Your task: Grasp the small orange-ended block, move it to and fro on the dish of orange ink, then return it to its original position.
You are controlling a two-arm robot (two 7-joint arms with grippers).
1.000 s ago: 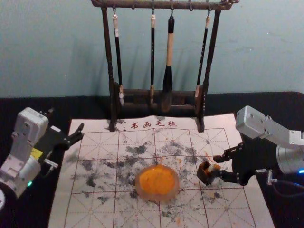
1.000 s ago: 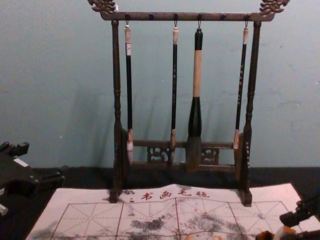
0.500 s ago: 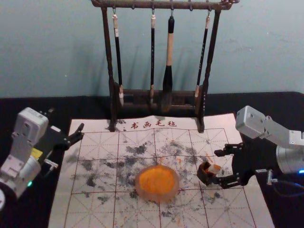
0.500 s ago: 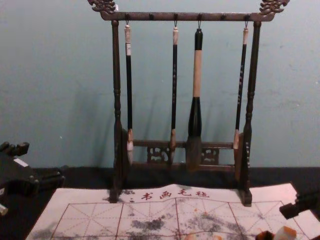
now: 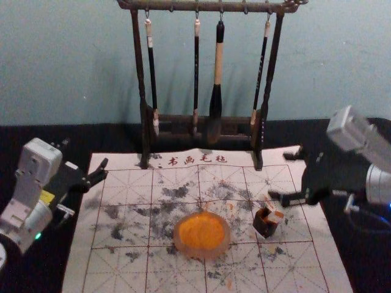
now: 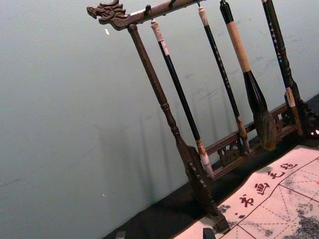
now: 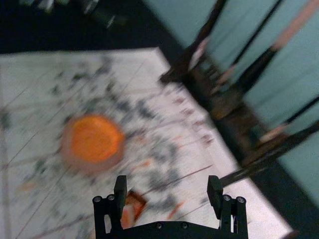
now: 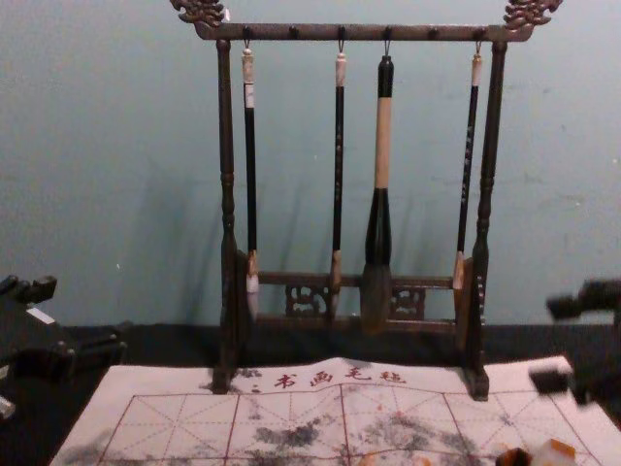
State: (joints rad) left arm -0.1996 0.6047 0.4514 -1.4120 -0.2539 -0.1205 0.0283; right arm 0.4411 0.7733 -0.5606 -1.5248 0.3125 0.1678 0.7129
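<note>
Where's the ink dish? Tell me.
In the head view, the dish sits on the mat, left of the small dark box, in front of the brush rack.

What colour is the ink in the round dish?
It's bright orange. The ink shows best in the head view.

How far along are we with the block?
Set-down looks done: the block is at the dark box, and the right gripper, closed on it a second ago, is open and clear, holding nothing. The block's orange end fits inking in the dish, though I can't confirm it. Likely left: only withdrawing the arm.
</note>
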